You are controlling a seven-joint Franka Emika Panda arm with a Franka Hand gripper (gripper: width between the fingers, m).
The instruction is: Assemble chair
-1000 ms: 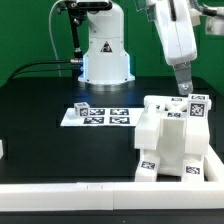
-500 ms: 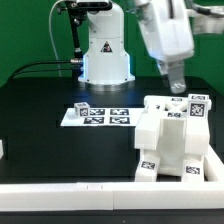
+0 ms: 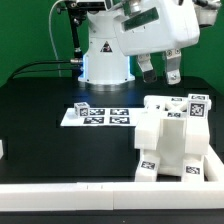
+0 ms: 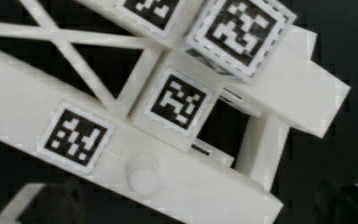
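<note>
The chair [image 3: 170, 140] stands at the exterior view's right as one white blocky structure with black-and-white tags on its faces. My gripper [image 3: 160, 79] hangs in the air above and behind it, apart from it. Its two grey fingers [image 3: 147, 72] are spread wide and hold nothing. The wrist view is filled with the chair's white panels and bars [image 4: 176, 110] and several tags, seen close and tilted. A small tagged white block [image 3: 82, 108] sits at the far-left corner of the marker board.
The marker board [image 3: 104, 117] lies flat on the black table, left of the chair. The arm's white base [image 3: 105, 55] stands behind it. A white rim [image 3: 80, 190] runs along the table's front edge.
The arm has swung from the exterior view's right toward the centre. The wrist has turned, so both open fingers now show above the chair. The chair has not moved.
</note>
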